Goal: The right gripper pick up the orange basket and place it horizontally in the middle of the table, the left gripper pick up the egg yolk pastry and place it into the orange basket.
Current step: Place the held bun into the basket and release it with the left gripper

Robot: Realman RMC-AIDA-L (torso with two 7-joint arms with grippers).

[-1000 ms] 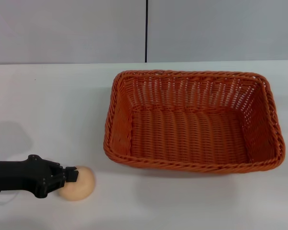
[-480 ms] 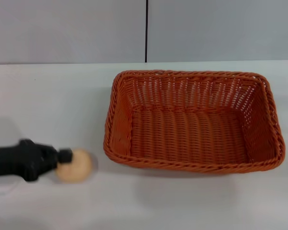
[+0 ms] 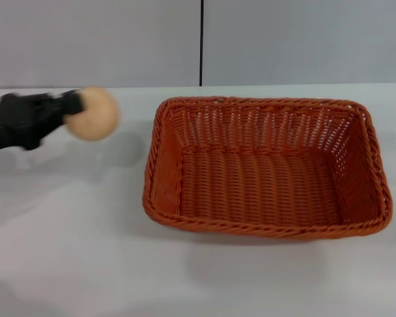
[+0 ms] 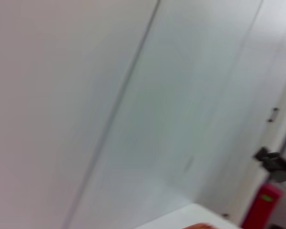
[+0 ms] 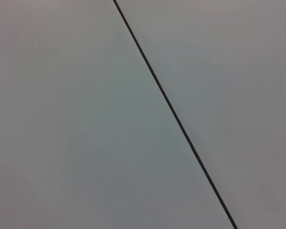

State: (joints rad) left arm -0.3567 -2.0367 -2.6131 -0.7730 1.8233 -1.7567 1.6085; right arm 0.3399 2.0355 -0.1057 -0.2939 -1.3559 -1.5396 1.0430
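Pastry (image 3: 92, 113) now lifted off table (image 3: 72, 264), gripped in our left gripper (image 3: 71, 105), left of basket (image 3: 264, 165); we carry next. Right gripper at the edge of the left wrist view.

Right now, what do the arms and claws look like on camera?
The left arm shows in the head view: a matte black, chunky, jointed housing ending in the left claw. It is motion-blurred, so no cables, labels or markings can be made out. The right claw appears, blurred, at the right edge of the left wrist view.
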